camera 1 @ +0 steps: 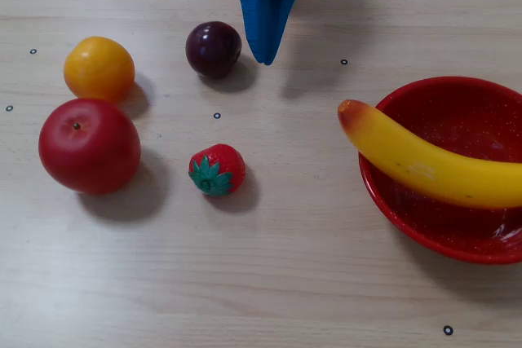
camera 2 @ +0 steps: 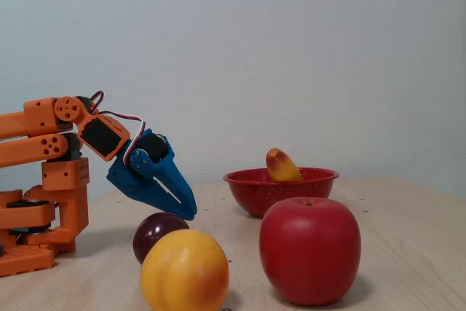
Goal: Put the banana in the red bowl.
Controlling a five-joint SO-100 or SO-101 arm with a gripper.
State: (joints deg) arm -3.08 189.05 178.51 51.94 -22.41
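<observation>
The yellow banana (camera 1: 424,162) lies across the red bowl (camera 1: 465,116) at the right of a fixed view, its orange end sticking out over the left rim. In the side-on fixed view only that end of the banana (camera 2: 281,166) rises above the red bowl (camera 2: 256,191). My blue gripper (camera 1: 266,55) points down from the top edge, well left of the bowl and apart from it, just right of a dark plum (camera 1: 214,49). The gripper (camera 2: 188,212) is shut with nothing in it, its tip hanging beside the plum (camera 2: 156,233).
An orange-yellow round fruit (camera 1: 99,68), a red apple (camera 1: 89,145) and a small strawberry (camera 1: 217,170) sit on the wooden table to the left. The orange arm base (camera 2: 44,202) stands at the left of the side-on view.
</observation>
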